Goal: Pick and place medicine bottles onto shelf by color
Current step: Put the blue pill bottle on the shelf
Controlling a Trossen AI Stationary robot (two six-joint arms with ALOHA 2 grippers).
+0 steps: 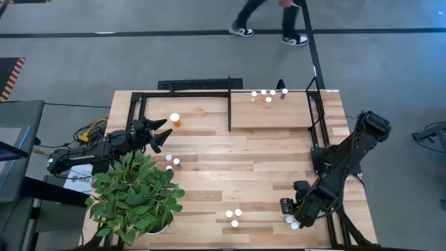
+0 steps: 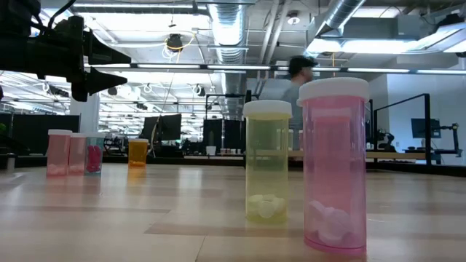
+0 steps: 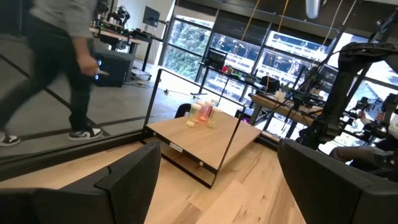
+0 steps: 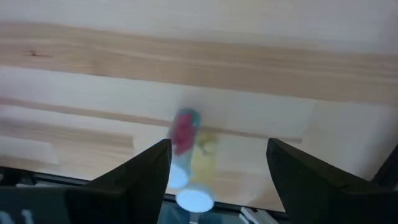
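medicine bottles (image 1: 234, 217) stood scattered in small groups over the striped-plank table (image 1: 265, 160): three white-capped ones near the front edge, two beside the potted plant (image 1: 134, 195), a larger orange bottle (image 1: 175, 120) on the table's left side near the left arm, and several already clustered on the shelf (image 1: 279, 115), the pale board framed by black bars (image 1: 230, 104) at the far edge, right of centre. two more bottles (image 4: 186, 155), one with a red body and one yellowish, lay directly below the right gripper (image 4: 214, 171) at the table's front right corner, its fingers spread wide with nothing between them. the left gripper (image 1: 162, 134) hovered near the orange bottle, fingers likewise spread and empty, the plant's leaves crowding just in front of that arm. seen from table height, a pink bottle (image 2: 335, 167) and a yellow-green one (image 2: 267, 161) loomed up close. a person (image 1: 272, 17) walked past on the floor beyond the table.
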